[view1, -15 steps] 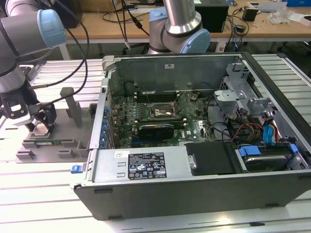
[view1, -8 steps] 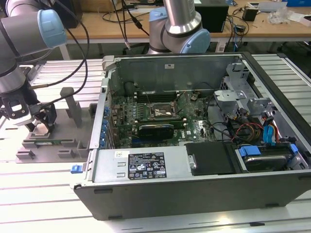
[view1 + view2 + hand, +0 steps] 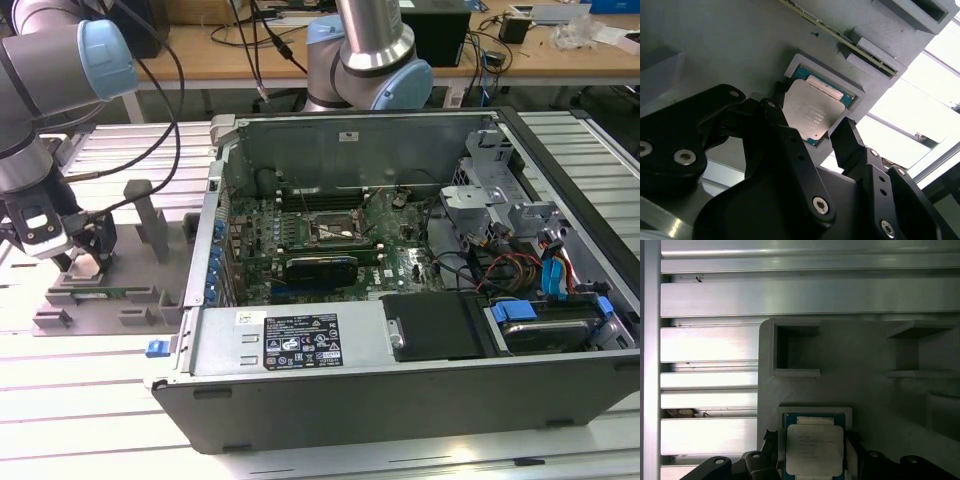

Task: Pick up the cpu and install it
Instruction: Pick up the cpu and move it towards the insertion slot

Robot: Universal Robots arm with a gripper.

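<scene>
The cpu (image 3: pixel 809 111) (image 3: pixel 814 444) is a flat square chip with a silver top. It lies in a shallow square recess of the grey fixture (image 3: pixel 110 295) (image 3: pixel 870 390) at the exterior view's left, outside the computer case. My gripper (image 3: pixel 85 262) (image 3: pixel 809 122) (image 3: pixel 814 450) hangs low over that recess and is open. In both wrist views its black fingers (image 3: pixel 845 137) stand close on two opposite sides of the chip. The motherboard socket (image 3: pixel 335 232) sits inside the open case, with its metal frame around a dark square.
The open computer case (image 3: pixel 300 345) fills the middle and the exterior view's right, with cables, a drive cage and a black cover inside. A second arm's base (image 3: pixel 365 55) stands behind the case. The fixture has upright posts (image 3: pixel 150 215) and other pockets (image 3: pixel 795 347). The slatted aluminium table (image 3: pixel 710 345) surrounds it.
</scene>
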